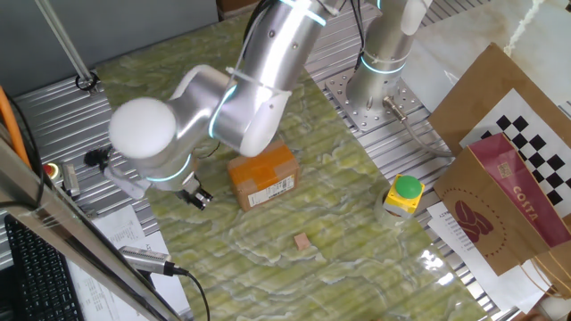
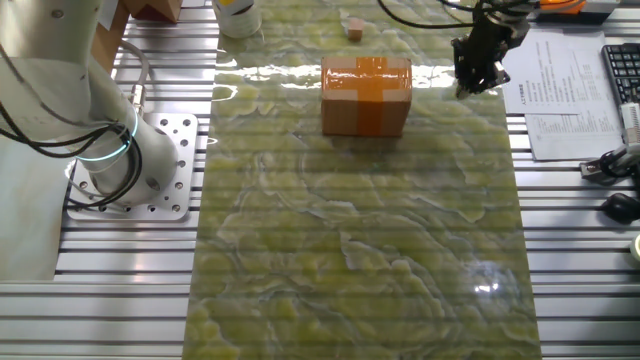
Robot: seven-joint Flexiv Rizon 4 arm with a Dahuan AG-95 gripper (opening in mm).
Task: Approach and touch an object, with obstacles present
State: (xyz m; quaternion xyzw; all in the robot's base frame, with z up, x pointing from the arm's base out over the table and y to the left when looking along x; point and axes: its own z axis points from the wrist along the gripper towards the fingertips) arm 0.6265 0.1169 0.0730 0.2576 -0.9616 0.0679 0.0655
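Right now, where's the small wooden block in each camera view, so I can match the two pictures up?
One fixed view: the small wooden block lies low and centre on the green mat, below the cardboard box.
The other fixed view: the block sits at the top edge, above the box.
Shared landmark: the cardboard box with orange tape, between the block and the gripper side.

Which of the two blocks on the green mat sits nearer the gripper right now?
The big cardboard box with orange tape; the gripper hangs just beside it. The small wooden cube lies farther off, beyond the box, and is far smaller.
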